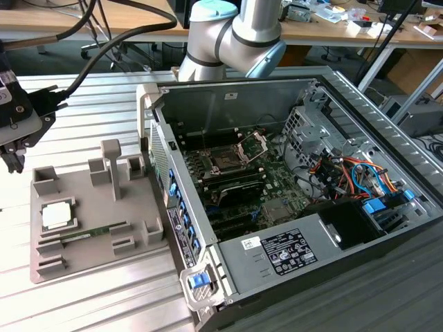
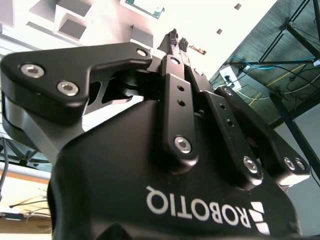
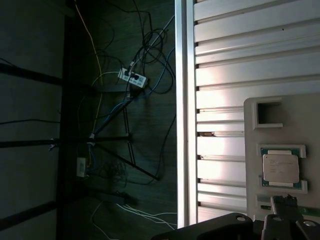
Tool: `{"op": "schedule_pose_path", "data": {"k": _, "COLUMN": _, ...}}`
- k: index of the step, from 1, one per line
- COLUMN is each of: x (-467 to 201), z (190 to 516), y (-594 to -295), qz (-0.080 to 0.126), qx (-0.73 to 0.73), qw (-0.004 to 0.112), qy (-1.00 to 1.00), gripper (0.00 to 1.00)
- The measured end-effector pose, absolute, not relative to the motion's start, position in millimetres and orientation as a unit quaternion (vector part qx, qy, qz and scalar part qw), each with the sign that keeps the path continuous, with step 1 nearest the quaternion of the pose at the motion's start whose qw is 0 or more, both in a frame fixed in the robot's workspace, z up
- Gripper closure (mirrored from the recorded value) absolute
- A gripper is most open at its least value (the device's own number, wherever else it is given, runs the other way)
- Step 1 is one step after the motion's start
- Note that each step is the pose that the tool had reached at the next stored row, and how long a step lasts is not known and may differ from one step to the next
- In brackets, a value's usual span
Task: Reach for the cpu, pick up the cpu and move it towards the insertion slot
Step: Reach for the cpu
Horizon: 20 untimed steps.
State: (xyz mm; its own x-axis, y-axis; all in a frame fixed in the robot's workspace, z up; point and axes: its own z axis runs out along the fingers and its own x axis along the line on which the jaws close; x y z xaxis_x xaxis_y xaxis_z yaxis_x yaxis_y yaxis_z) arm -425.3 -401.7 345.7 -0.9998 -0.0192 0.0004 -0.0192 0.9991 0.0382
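Starting at the jaws, they are seen drawn together in the second wrist view, the ribbed black pads [image 2: 173,36] seemingly meeting with nothing held between them, though the steep angle leaves a slight gap possible. The gripper [image 2: 178,40] is made of matte black linked bars fastened with silver screws. In the exterior view the gripper [image 1: 12,164] is hung at the exterior view's left edge, fingers pointed down over the table [image 1: 90,104], just off the far left corner of the tray [image 1: 97,200].

The cpu [image 1: 57,216] is laid flat in a square recess on the left side of that tray, untouched and nearer to the camera than the gripper. In the first wrist view the cpu [image 3: 281,169] is shown as a silvery square with a pale rim, close beside the fingertips. A thin green memory stick [image 1: 90,235] is set in a groove just beside it.

The tray is grey moulded plastic with upright posts; the table is ribbed aluminium. To the exterior view's right an open computer case [image 1: 332,90] is laid on its side. The insertion slot [image 1: 225,160] is found on the board inside, dark and metal-framed, its bracket [image 1: 252,144] raised, well apart from the cpu. The arm [image 1: 235,34] is seen at the far side behind the case. Loose cables [image 3: 125,105] are strewn on the dark floor beyond the table edge.
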Motion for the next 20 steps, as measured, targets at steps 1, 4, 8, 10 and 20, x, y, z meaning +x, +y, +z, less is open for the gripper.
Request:
{"op": "schedule_pose_path", "data": {"k": 1, "x": -425.9, "z": 345.5, "y": -401.7, "qz": -0.019, "qx": 0.010, "qw": 0.000, "qy": -1.000, "gripper": 0.90}}
{"op": "schedule_pose_path", "data": {"k": 4, "x": -426.9, "z": 345.2, "y": -401.7, "qz": -0.019, "qx": 0.010, "qw": 0.000, "qy": -1.000, "gripper": 0.90}}
{"op": "schedule_pose_path", "data": {"k": 8, "x": -428.4, "z": 344.6, "y": -401.7, "qz": -0.019, "qx": 0.010, "qw": 0.000, "qy": -1.000, "gripper": 0.90}}
{"op": "schedule_pose_path", "data": {"k": 10, "x": -429.0, "z": 344.4, "y": -401.7, "qz": -0.019, "qx": 0.010, "qw": 0.000, "qy": -1.000, "gripper": 0.90}}
{"op": "schedule_pose_path", "data": {"k": 20, "x": -433.9, "z": 342.8, "y": -401.7, "qz": -0.019, "qx": 0.010, "qw": 0.000, "qy": -1.000, "gripper": 0.90}}
